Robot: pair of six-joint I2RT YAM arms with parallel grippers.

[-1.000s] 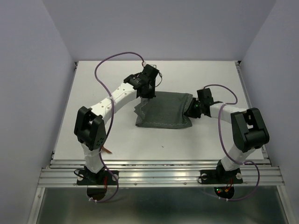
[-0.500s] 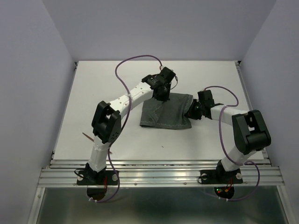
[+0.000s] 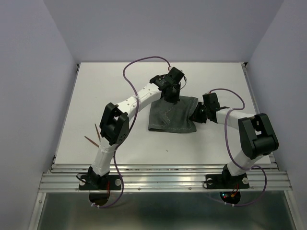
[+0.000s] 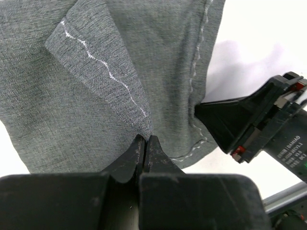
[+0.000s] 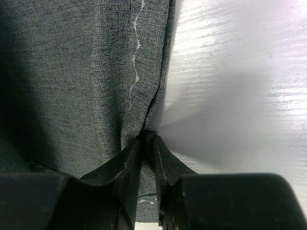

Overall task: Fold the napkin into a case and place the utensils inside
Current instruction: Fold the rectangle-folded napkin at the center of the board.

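Napkin (image 3: 171,117) lies half folded in the middle of the table (image 3: 105,76), and I hold it from two sides. My left gripper (image 4: 145,140) is pinched tight on a hemmed flap at the far edge, I think to carry this layer across, while my right gripper (image 5: 147,136) is closed narrowly on the right edge to anchor the napkin against sliding. Open table shows on the far side and in front, so there is room for pulling, but my two grippers stand near each other, and the utensils (image 3: 93,135) wait well apart at the left.
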